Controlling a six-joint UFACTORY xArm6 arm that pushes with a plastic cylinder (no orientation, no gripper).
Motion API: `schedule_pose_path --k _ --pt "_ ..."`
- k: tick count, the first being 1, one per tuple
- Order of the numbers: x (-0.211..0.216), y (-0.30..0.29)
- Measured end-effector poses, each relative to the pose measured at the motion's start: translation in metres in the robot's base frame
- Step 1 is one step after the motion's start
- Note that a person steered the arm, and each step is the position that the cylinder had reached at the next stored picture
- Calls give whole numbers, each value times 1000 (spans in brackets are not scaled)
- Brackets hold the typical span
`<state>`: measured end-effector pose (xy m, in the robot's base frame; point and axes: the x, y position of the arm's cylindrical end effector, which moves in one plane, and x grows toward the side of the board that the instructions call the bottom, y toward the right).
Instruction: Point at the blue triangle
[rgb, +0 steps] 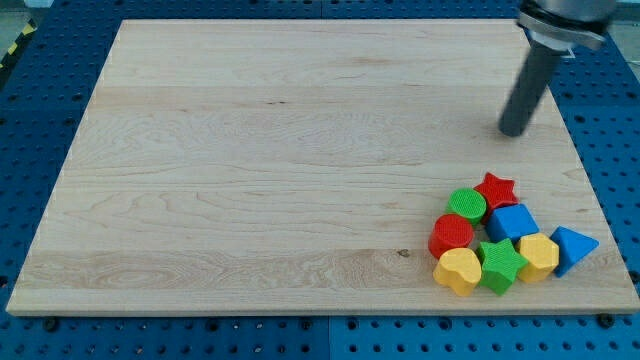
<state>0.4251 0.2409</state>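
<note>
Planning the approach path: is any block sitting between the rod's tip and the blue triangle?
Nothing visible blocks a straight run. My tip is toward the view's top from the cluster; the blue triangle lies at the cluster's right edge. The red star and blue block sit just left of that line.

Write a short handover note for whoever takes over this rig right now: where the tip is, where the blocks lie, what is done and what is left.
My tip sits on the board near the view's top right, above the cluster and touching no block.
The blue triangle lies at the cluster's right end, close to the board's right edge, beside the yellow hexagon.
The rest of the cluster: red star, green cylinder, blue cube, red cylinder, green star, yellow heart.
Done: nothing that shows; the tip is well short of the triangle.
Left: bring the tip down and rightward to the blue triangle, probably passing right of the red star and blue cube.
</note>
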Motion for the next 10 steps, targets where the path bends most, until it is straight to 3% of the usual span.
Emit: schedule_pose_path --k 1,3,5,6,10 --pt "66 33" --pt "97 57" --pt "179 95" --pt "179 95" --pt "193 -9"
